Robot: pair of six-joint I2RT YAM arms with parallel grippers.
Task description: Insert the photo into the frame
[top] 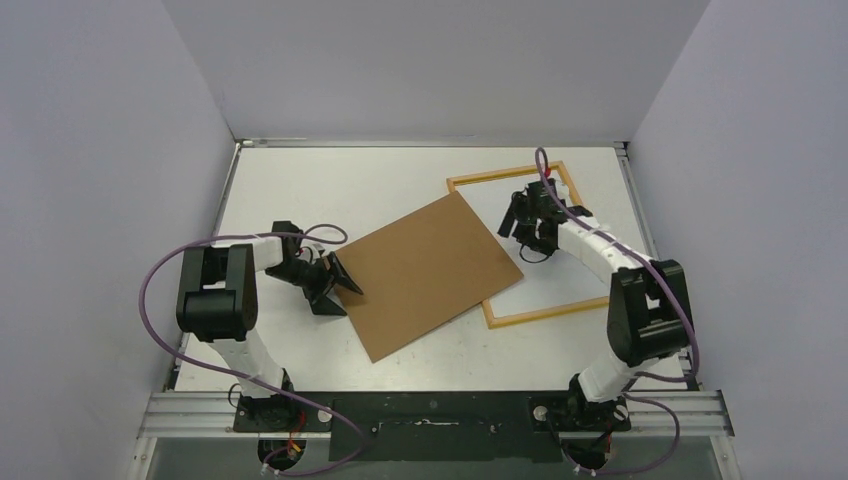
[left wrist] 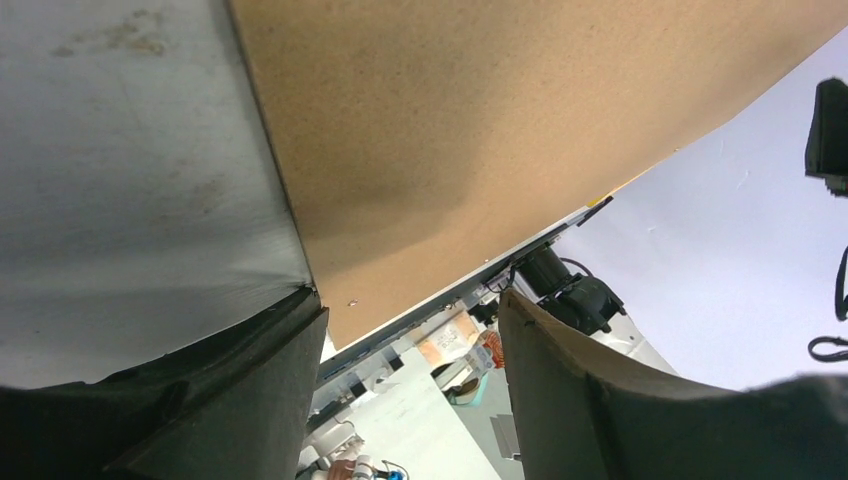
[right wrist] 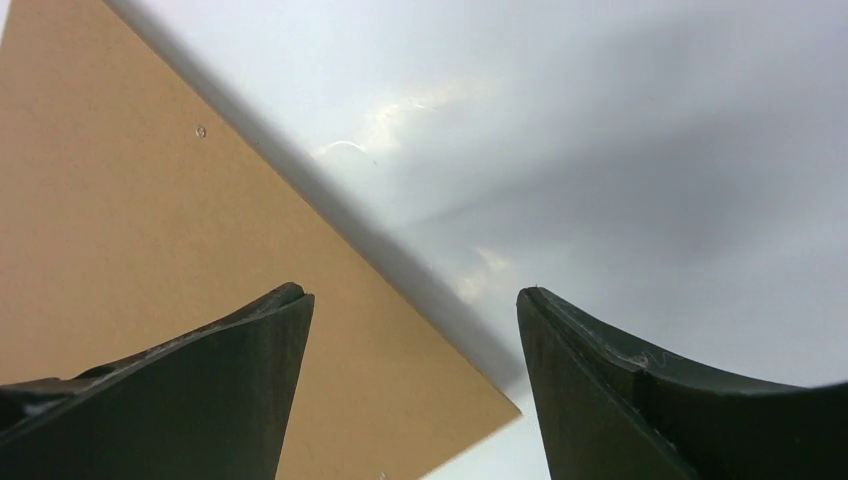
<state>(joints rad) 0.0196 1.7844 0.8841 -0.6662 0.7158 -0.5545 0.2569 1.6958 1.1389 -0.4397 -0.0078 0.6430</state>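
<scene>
Right gripper (top: 515,228), jaws spread, within outline of the frame (top: 505,175); left gripper (top: 338,293), jaws spread, beside board (top: 430,270)

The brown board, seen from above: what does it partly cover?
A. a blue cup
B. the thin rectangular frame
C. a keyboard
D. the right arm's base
B: in the top view the brown board lies across the left side of the frame, hiding that edge.
</scene>
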